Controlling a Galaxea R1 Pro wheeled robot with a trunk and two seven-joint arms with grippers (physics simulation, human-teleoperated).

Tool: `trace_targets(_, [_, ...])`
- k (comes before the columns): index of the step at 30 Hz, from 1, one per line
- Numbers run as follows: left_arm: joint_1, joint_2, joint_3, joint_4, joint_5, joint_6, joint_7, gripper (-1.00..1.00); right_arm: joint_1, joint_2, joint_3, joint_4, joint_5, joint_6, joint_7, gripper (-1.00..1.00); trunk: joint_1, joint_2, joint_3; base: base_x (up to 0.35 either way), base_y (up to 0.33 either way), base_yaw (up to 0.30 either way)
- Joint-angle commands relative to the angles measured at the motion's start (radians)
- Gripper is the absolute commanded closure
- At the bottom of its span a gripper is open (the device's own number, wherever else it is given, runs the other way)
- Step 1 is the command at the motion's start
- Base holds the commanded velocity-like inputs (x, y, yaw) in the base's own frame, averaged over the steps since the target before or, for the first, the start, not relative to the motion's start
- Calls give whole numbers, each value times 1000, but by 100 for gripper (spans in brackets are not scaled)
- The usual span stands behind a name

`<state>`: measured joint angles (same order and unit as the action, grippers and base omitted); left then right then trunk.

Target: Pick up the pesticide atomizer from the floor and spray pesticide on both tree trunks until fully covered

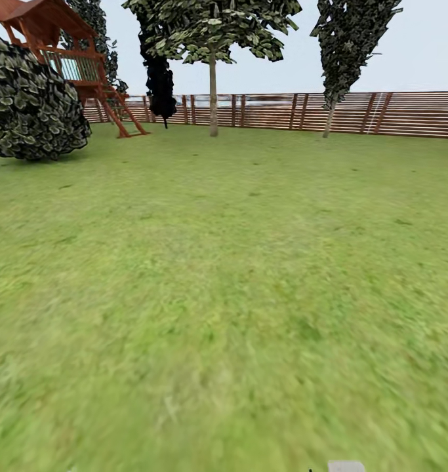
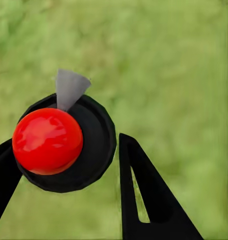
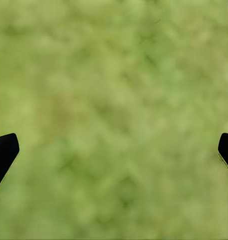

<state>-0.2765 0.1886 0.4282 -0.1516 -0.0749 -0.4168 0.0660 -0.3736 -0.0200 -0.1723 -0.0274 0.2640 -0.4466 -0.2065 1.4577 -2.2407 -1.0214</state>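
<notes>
Left wrist view: the pesticide atomizer (image 2: 63, 145), red-topped, is pinched between the left gripper (image 2: 63, 185) fingers above the grass (image 2: 169, 60); the right gripper (image 3: 114, 150) is spread and empty. With the pale-trunked tree (image 1: 213, 92) still far, slippage during travel is risked.

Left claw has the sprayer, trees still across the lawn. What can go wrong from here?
1. Grip: in the left wrist view the sprayer, black body with a red ball top, sits between the left claw fingers, but contact on the near finger is unclear, so it may slip while driving.
2. Wrong target: a dark thin-stemmed tree and a bush stand near the pale trunk; the second trunk is further right.
3. The right claw is open over grass, offering no backup.
</notes>
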Motion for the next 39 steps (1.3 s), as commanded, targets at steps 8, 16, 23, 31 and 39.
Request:
trace_targets(8, [-1,1,3,1,-8,-4,6,100,-1,0,-7,1,11,-3,-4,-100,0,0,-1,335,0,0])
trace_targets(16, [-1,0,2,1,-8,-4,6,100,-1,0,-7,1,11,-3,-4,-100,0,0,-1,335,0,0])
trace_targets(23, [0,0,1,4,-7,-4,6,100,-1,0,-7,1,11,-3,-4,-100,0,0,-1,335,0,0])
trace_targets(31, [0,0,1,4,-8,-4,6,100,-1,0,-7,1,11,-3,-4,-100,0,0,-1,336,0,0])
trace_targets(39, [0,1,3,4,-5,-4,6,100,-1,0,-7,1,11,-3,-4,-100,0,0,-1,337,0,0])
